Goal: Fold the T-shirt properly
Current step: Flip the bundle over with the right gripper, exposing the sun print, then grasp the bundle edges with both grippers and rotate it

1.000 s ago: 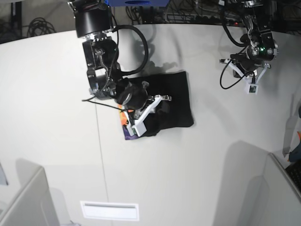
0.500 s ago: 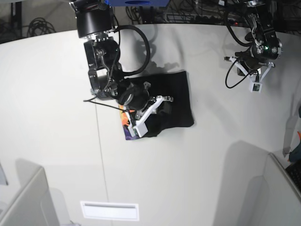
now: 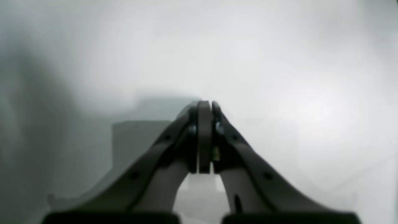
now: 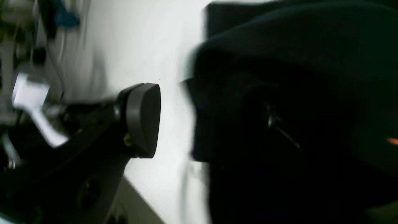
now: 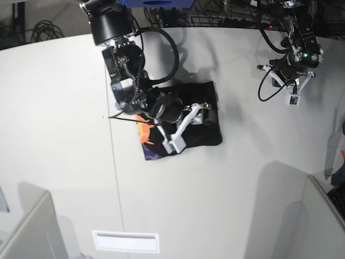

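Observation:
The black T-shirt [image 5: 207, 132] lies folded into a rough rectangle on the white table [image 5: 64, 108]. Its orange and purple print [image 5: 145, 141] shows at the lower left edge. My right gripper [image 5: 204, 113] is well above the middle right of the shirt. In the right wrist view the right gripper [image 4: 192, 124] has its jaws wide apart. One pad [image 4: 143, 119] is over bare table. The other is lost against the dark, blurred cloth [image 4: 295, 77]. My left gripper [image 3: 205, 105] is shut and empty over bare table, far from the shirt at the back right [image 5: 292, 81].
Cables and dark equipment [image 5: 215, 13] run behind the table's far edge. A white label [image 5: 125, 241] lies near the front edge. Grey partition corners stand at the lower left [image 5: 32, 232] and lower right [image 5: 323, 221].
My right arm has moved right across the shirt, and more of the orange and purple print now shows at the lower left. My left arm shifted slightly toward the back right, then held still.

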